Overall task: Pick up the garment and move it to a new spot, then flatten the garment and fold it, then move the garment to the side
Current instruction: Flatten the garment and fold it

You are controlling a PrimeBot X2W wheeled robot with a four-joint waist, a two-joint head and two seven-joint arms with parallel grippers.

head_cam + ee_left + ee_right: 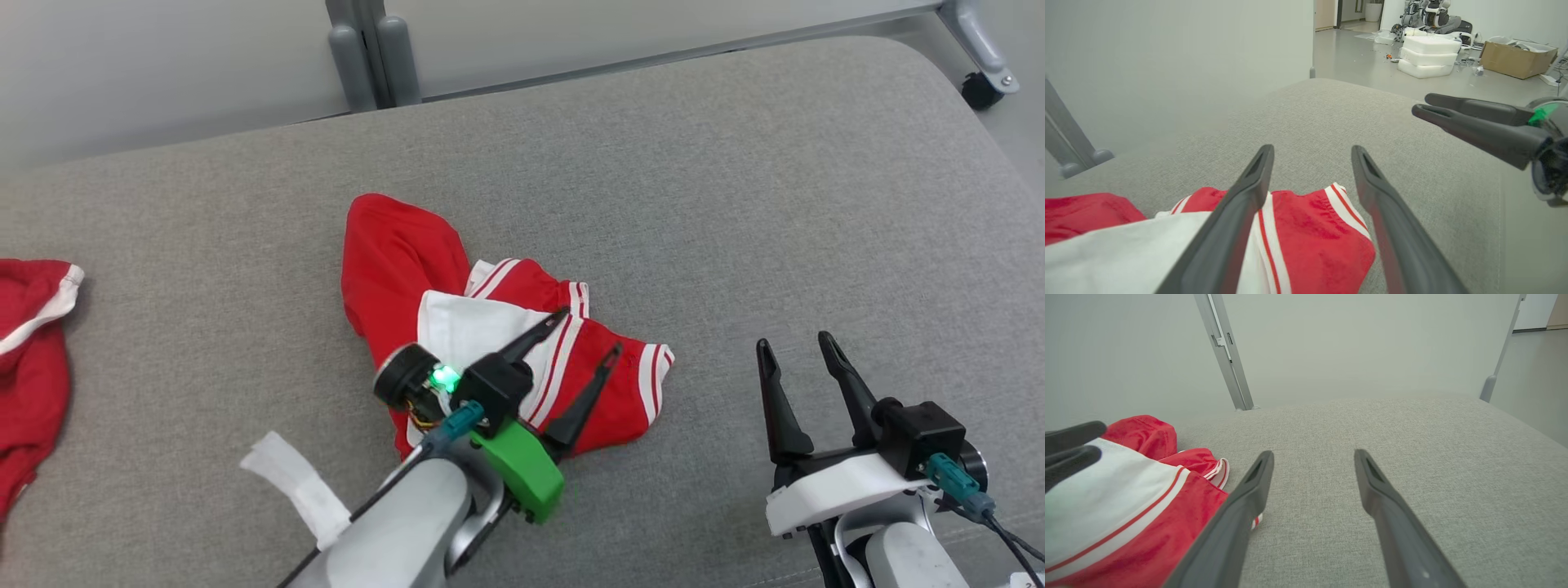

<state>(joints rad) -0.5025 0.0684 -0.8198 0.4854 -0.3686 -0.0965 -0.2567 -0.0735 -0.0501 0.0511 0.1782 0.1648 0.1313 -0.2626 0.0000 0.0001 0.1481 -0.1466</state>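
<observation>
The garment (pixel 457 302) is red with white panels and stripes, lying crumpled in the middle of the grey cushioned surface (pixel 694 188). My left gripper (pixel 589 331) hovers over its right part, fingers spread, nothing between them. In the left wrist view the garment (pixel 1310 232) lies below the open left gripper (pixel 1312 152). To the right, my right gripper (pixel 796 343) stands open over bare cushion, clear of the cloth. The right wrist view has the garment (pixel 1126 498) at the left, beside the open right gripper (pixel 1314 454).
A second red and white cloth (pixel 28 359) lies at the cushion's left edge. A white strip (pixel 298 486) hangs by my left forearm. Grey frame posts (pixel 371 53) and a caster (pixel 984 86) stand behind. White foam blocks (pixel 1429 55) and a cardboard box (pixel 1515 59) sit on the floor.
</observation>
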